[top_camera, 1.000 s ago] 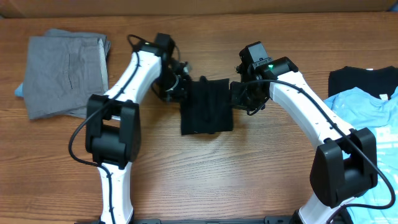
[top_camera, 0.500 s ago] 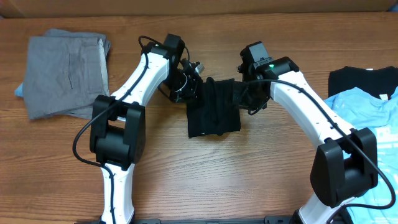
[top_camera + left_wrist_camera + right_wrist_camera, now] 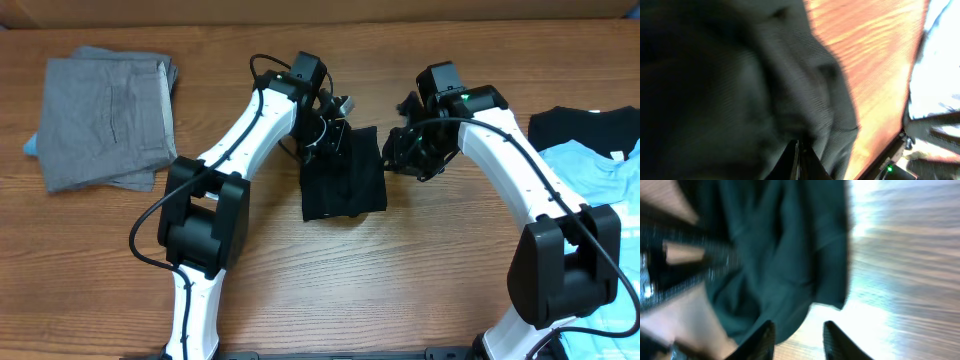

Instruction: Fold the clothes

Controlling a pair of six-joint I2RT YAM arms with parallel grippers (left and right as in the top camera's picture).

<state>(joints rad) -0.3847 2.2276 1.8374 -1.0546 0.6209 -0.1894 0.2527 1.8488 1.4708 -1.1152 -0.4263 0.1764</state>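
- The left gripper (image 3: 335, 132) was fully closed at the 11 o'clock corner of the folded black T-shirt (image 3: 345, 185). In the left wrist view, dark cloth bunched around its tips (image 3: 797, 159), but I could not tell whether any was pinched.
- The right gripper (image 3: 402, 152) stood partly open at the shirt's 2 o'clock edge and held nothing. In the right wrist view, its two fingers (image 3: 762, 341) were apart over bare wood, with the shirt's hem just beyond them.
- One black T-shirt lay in a narrow folded bundle at the centre of the tabletop (image 3: 420, 285), between the two arms.
- At 10 o'clock lay one folded grey garment (image 3: 105, 120), with a sliver of light blue cloth (image 3: 31, 148) showing at its 8 o'clock edge.
- At 3 o'clock were two more: one second black T-shirt (image 3: 580, 125), and one light blue T-shirt (image 3: 590, 170) overlapping it.
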